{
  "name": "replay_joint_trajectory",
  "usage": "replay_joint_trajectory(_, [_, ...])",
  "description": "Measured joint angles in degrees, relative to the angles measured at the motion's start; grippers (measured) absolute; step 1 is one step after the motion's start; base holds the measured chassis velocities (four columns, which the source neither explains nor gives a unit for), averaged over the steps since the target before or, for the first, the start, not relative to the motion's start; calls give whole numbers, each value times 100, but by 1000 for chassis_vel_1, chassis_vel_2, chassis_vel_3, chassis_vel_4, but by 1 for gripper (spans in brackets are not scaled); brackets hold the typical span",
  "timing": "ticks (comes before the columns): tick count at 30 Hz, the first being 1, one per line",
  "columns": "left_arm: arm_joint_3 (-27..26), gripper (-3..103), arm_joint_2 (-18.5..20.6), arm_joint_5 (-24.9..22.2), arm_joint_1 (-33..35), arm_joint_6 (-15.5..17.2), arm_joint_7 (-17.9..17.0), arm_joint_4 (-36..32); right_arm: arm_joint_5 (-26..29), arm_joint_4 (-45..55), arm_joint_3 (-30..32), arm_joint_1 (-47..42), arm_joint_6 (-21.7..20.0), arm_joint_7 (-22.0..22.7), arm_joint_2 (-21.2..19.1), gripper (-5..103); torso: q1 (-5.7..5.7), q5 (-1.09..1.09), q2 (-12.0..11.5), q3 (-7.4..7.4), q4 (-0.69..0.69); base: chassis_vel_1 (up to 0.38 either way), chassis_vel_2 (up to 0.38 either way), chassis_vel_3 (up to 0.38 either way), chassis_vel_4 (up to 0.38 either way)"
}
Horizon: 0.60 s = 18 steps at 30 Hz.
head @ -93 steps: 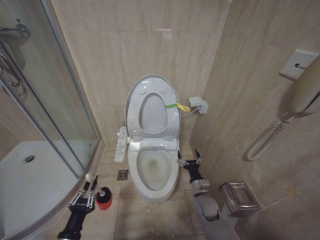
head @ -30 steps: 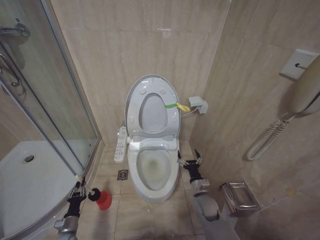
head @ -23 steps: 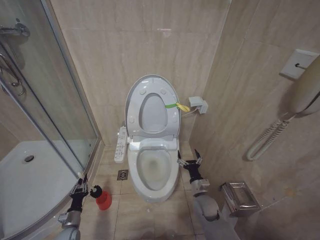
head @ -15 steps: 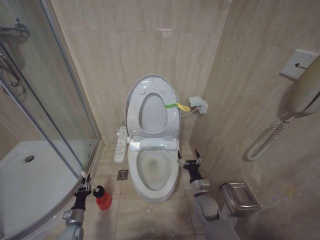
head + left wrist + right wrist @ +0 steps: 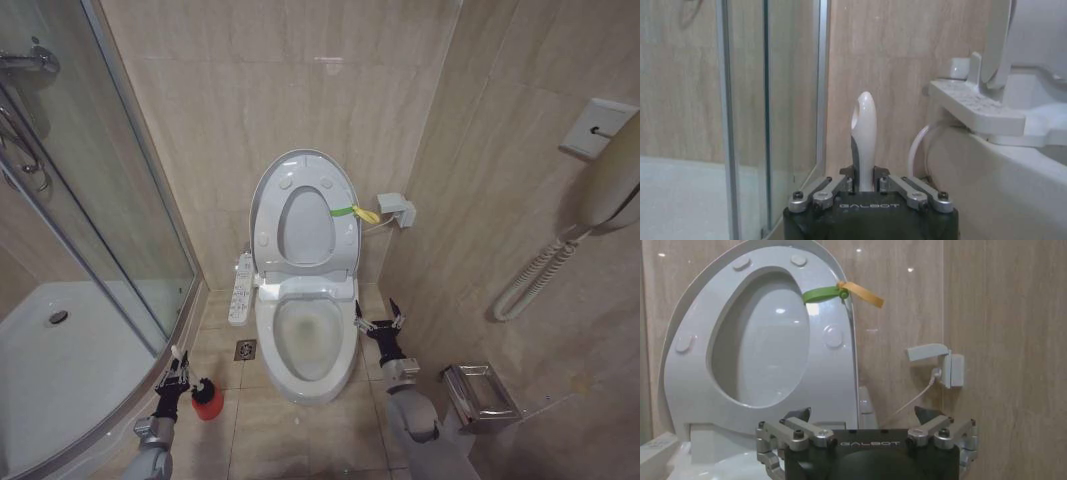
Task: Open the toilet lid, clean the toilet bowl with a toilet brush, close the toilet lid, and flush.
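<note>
Your left tool (image 5: 172, 377) sits low on the floor side left of the bowl (image 5: 305, 345), beside the curved shower tray (image 5: 60, 390). It is clenched on the brush (image 5: 863, 135): in the left wrist view the white handle stands straight up between the two pads, pinched near its lower end. In the head view the black bristle head (image 5: 203, 388) is at the mouth of the red holder (image 5: 208, 405), just right of the tool; you cannot tell whether it is fully clear of the cup.

The lid (image 5: 303, 215) is up, leaning back against the wall with the seat ring raised against it, and the green-yellow strap (image 5: 354, 212) hangs off its right edge. The bowl is uncovered in front of you. The button panel (image 5: 241, 288) runs along the bowl's left side.

Your right tool (image 5: 380, 322) is released, fingers spread, and rests in the air just right of the bowl's rim, touching nothing. Its wrist view looks at the underside of the raised lid, with the small wall box (image 5: 945, 366) and its cord to the side.
</note>
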Motion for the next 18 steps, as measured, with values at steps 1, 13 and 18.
replay_joint_trajectory(1, [3,18,-3,3,-10,17,3,24,0,0,0,0,0,0,0,100,0,0,0,0,0,0,0,0,0])
replay_joint_trajectory(13, [-10,18,25,145,-61,161,4,189,0,0,0,0,0,0,0,100,0,-1,0,0,0,0,0,0,0])
replay_joint_trajectory(18, [-30,18,99,177,-67,165,-1,212,0,0,0,0,0,0,0,100,0,0,0,0,0,0,0,0,0])
